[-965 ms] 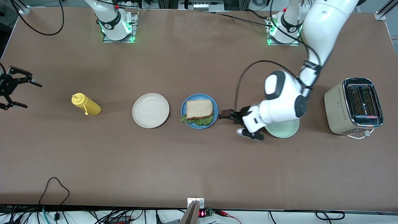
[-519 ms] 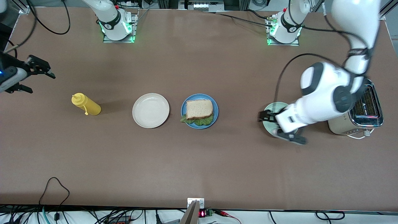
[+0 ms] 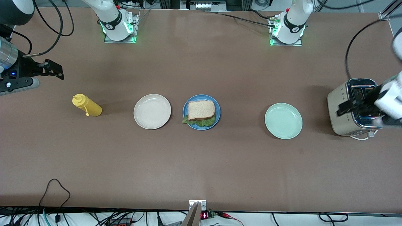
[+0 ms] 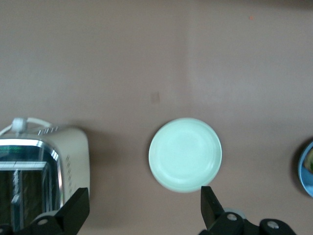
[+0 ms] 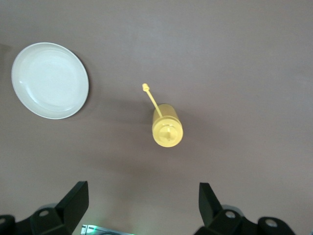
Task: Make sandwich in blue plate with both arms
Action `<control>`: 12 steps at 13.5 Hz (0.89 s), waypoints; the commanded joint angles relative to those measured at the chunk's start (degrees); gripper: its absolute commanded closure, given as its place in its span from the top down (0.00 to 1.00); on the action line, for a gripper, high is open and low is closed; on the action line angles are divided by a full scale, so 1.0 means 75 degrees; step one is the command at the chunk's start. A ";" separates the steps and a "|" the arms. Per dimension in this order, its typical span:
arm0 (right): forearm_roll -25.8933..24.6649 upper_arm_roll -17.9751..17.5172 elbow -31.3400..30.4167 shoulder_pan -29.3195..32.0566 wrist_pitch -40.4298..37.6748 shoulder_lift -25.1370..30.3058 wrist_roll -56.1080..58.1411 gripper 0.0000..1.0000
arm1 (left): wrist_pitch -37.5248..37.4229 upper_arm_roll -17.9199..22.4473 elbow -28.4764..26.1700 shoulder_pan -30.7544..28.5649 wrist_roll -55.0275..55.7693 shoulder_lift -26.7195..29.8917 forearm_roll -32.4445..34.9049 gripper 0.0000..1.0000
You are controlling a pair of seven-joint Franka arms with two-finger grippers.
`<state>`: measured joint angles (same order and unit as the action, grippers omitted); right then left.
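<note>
While sandwich (image 3: 202, 112) rests, left end effector (image 3: 348, 106) retreated over toaster (image 3: 356, 107).

— What are the arms made of?
— Glossy white shells (image 3: 396, 100), black joint bands, round bases (image 3: 287, 29) glowing green.
— And the ends?
— Matte black two-finger grippers (image 3: 51, 69), loose black cables (image 3: 50, 28).

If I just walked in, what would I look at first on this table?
Probably the sandwich, two brown bread slices with green lettuce peeking out, sitting on the round blue plate in the middle of the table. Next, the yellow squeeze bottle toward the right arm's end and the shiny cream toaster toward the left arm's end. The open left gripper hangs over that toaster; the open right gripper hangs near the bottle.
</note>
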<state>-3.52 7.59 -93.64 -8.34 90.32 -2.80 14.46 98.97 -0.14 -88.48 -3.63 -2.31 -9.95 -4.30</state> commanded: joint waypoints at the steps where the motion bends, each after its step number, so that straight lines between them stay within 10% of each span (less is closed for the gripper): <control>1: -0.0130 0.0031 0.0170 -0.0025 -0.0066 -0.0131 -0.0042 1.00 | -0.0516 0.0043 -0.0366 0.0272 0.0551 0.0702 0.0175 1.00; 6: -0.0140 0.0020 0.0251 -0.0025 0.0074 -0.0177 -0.0158 1.00 | -0.0423 -0.0075 -0.1830 0.0237 0.0636 0.1957 0.0186 1.00; 12: 0.0115 0.0054 0.0943 -0.0025 -0.0335 -0.0400 -0.0217 1.00 | -0.0563 -0.0087 -0.1879 0.0226 0.0519 0.2111 0.0210 1.00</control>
<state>-3.82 7.57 -88.08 -8.59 89.41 -4.81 13.67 94.78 -0.41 -101.52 -1.72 1.76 4.75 -4.30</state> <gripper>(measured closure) 0.000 0.000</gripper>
